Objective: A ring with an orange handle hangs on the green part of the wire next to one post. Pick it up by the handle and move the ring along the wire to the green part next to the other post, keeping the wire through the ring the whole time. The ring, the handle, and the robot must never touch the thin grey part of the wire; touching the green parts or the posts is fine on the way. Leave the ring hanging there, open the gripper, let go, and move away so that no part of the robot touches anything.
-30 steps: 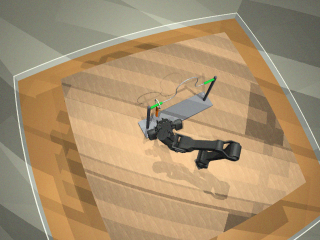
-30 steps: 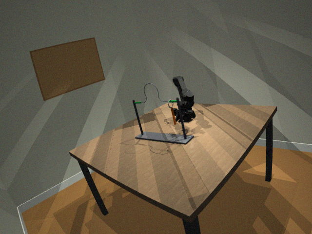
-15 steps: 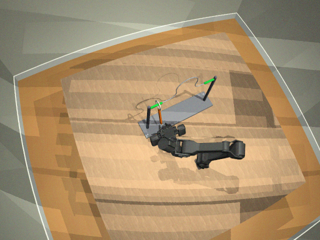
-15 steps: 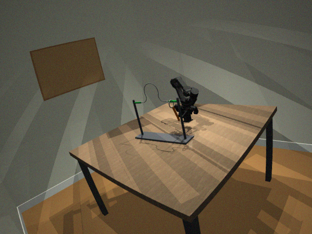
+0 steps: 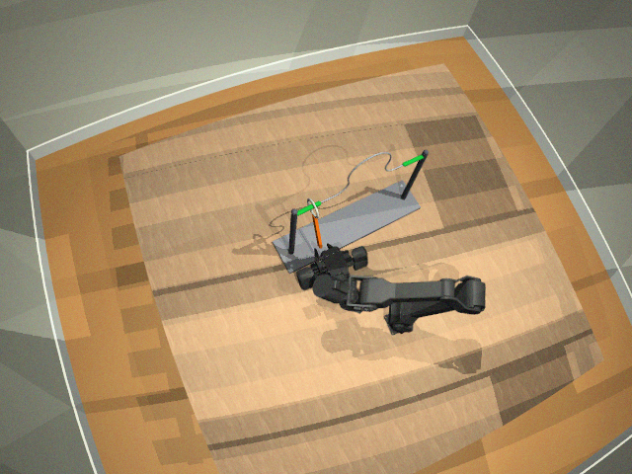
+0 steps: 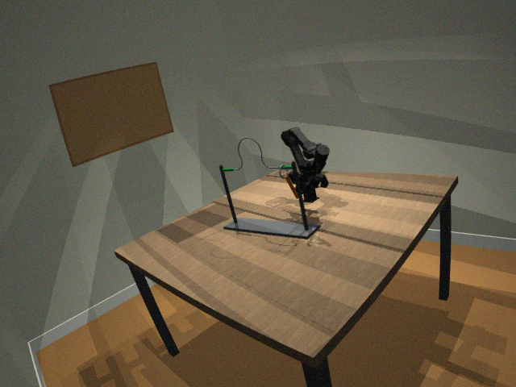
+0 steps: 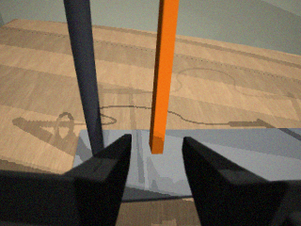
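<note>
The ring (image 5: 308, 202) (image 6: 279, 171) hangs around the green part (image 5: 302, 209) (image 6: 288, 167) beside the near post (image 5: 292, 232) (image 6: 303, 212) (image 7: 85, 71). Its orange handle (image 5: 317, 232) (image 6: 292, 186) (image 7: 164, 80) slants down from it toward the arm. My gripper (image 5: 323, 250) (image 7: 157, 141) is partly open and holds nothing. In the wrist view the handle's lower end shows in the gap between the fingertips, apparently beyond them, with a gap on each side. In the exterior view the fingertips are hard to make out against the dark post and arm.
The thin grey wire (image 5: 369, 156) (image 6: 247, 138) curves up and over to the other green part (image 5: 413, 160) (image 6: 227, 169) at the far post (image 5: 414, 176) (image 6: 228, 195). Both posts stand on a grey base plate (image 5: 367, 216) (image 6: 266, 227) (image 7: 235, 146). The near post stands left of the handle in the wrist view.
</note>
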`<state>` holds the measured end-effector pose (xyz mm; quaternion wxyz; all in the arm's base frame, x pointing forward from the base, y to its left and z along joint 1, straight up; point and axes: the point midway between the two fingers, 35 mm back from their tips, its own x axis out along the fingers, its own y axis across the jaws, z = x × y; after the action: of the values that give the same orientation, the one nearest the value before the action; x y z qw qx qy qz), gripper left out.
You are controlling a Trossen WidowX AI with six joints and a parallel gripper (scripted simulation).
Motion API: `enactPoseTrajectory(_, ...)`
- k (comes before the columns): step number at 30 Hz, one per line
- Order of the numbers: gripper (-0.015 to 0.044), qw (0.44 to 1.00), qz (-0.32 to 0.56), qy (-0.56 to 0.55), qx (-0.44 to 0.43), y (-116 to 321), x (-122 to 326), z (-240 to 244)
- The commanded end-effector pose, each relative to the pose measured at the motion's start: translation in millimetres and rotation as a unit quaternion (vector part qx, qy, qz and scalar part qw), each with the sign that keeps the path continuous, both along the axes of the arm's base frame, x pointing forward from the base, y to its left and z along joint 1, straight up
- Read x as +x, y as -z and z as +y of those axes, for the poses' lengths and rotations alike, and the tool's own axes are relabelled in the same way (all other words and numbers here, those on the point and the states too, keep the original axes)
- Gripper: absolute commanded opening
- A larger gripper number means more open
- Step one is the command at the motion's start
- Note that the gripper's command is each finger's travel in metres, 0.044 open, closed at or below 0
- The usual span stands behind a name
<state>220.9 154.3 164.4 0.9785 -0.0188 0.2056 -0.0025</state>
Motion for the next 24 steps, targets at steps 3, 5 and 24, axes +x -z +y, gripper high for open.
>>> enactPoseTrajectory(3,0.016,1.0,-0.002,0.003,0.001,-0.8,0.0,-0.7)
enactPoseTrajectory(5,0.016,1.0,-0.002,0.003,0.001,-0.8,0.0,-0.7)
enactPoseTrajectory(24,0.044,1.0,-0.004,-0.002,-0.001,-19.4,-39.5,-1.3)
